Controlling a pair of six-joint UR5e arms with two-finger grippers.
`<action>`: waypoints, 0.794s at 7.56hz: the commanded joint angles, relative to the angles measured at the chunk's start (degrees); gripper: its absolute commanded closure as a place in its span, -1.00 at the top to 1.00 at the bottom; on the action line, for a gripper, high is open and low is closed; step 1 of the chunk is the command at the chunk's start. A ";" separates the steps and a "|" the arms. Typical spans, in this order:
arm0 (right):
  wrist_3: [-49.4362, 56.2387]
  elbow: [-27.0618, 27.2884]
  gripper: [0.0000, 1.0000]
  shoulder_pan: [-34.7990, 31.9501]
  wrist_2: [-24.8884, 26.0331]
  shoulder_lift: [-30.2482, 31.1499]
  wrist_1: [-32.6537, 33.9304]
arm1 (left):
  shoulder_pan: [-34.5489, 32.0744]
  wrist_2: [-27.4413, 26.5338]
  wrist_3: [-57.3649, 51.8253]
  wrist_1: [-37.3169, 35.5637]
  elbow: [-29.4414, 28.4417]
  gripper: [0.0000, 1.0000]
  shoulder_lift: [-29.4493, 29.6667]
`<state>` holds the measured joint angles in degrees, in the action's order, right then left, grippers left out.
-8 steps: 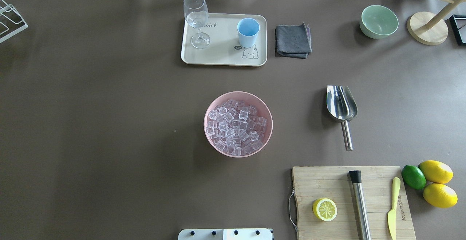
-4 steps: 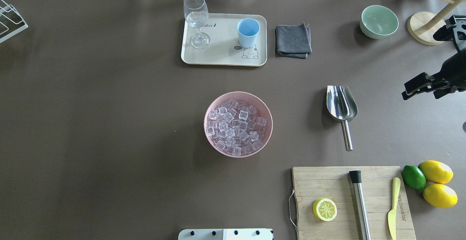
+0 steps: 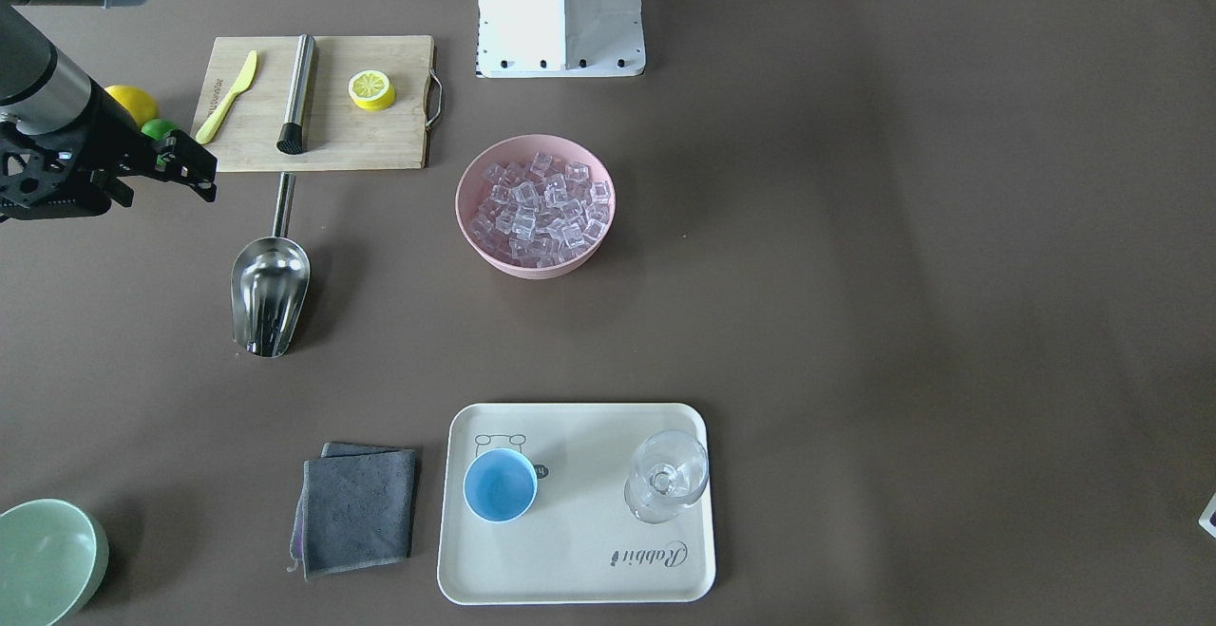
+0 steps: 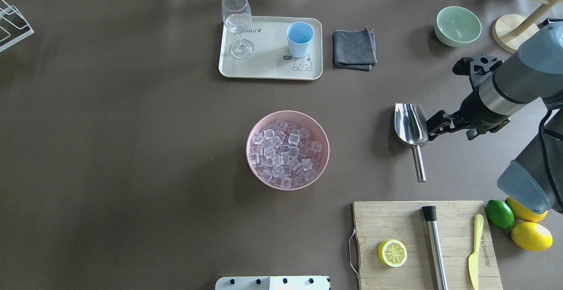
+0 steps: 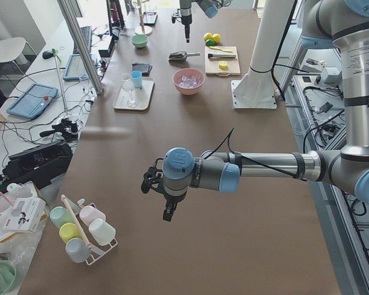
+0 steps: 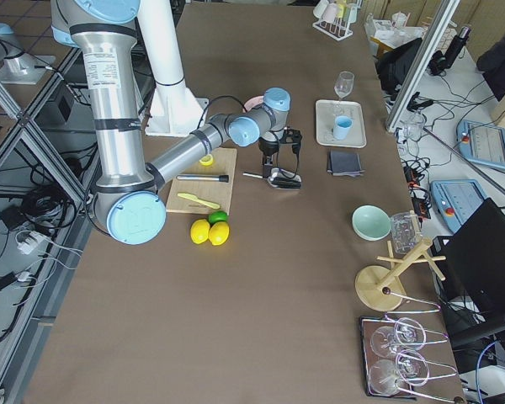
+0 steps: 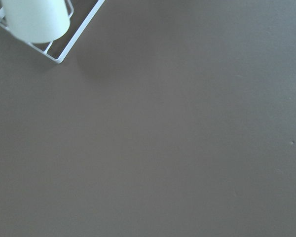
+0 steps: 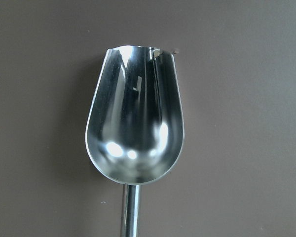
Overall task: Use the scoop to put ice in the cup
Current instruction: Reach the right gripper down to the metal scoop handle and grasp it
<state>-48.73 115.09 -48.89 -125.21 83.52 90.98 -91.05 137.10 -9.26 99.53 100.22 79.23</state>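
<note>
Nothing of the job is done yet, by the look of it. All the ice [image 4: 283,151] sits heaped in the pink bowl [image 3: 535,268] at mid-table, and the cup [image 4: 300,39] stands upright and empty on the tray [image 4: 268,67] at the far side. The scoop [image 4: 411,122] lies flat on the table to the right of the bowl, trough away from the robot, handle toward it.

The right gripper [image 4: 433,126] hangs just beside the scoop's trough. Its fingers seem parted and hold nothing, though the angle is poor. The left gripper [image 5: 167,212] hovers over bare table far off, and I cannot tell how its fingers stand. Picking up the scoop, digging, carrying and tipping all remain.

Counting: one scoop, six cups (five in a rack), one pink bowl, and dozens of cubes, too many to number. There is also one stemmed glass [image 4: 237,19], one grey cloth [image 4: 354,49], one green bowl [image 4: 457,26] and one cutting board [image 4: 396,219]. The board carries one half lemon [image 4: 392,253], one steel cylinder [image 4: 435,246] and one yellow knife [image 4: 475,255]. Beside it lie two whole lemons [image 4: 531,236] and one lime [image 4: 499,214].
</note>
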 commanded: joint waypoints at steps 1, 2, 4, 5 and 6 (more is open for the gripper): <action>-2.33 -2.31 0.98 5.20 2.25 -0.47 -0.27 | 7.79 0.27 0.03 14.59 0.06 0.98 -0.22; -3.56 -2.85 0.98 6.95 4.26 -0.47 -0.36 | 11.30 0.27 0.03 18.21 0.50 0.98 -0.13; -7.42 -3.55 0.98 11.08 5.94 -0.99 -0.97 | 19.03 -0.25 0.47 25.17 3.73 0.98 0.75; -9.35 -5.82 0.98 11.97 6.47 -0.99 -5.15 | 21.42 -0.26 0.47 25.28 5.49 0.98 1.97; -10.15 -7.93 0.98 12.15 6.56 -0.91 -9.72 | 23.62 -0.26 0.30 26.15 5.77 0.98 4.68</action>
<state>-56.67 110.42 -37.96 -119.28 82.63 87.76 -71.86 136.94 -8.86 123.89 104.34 80.66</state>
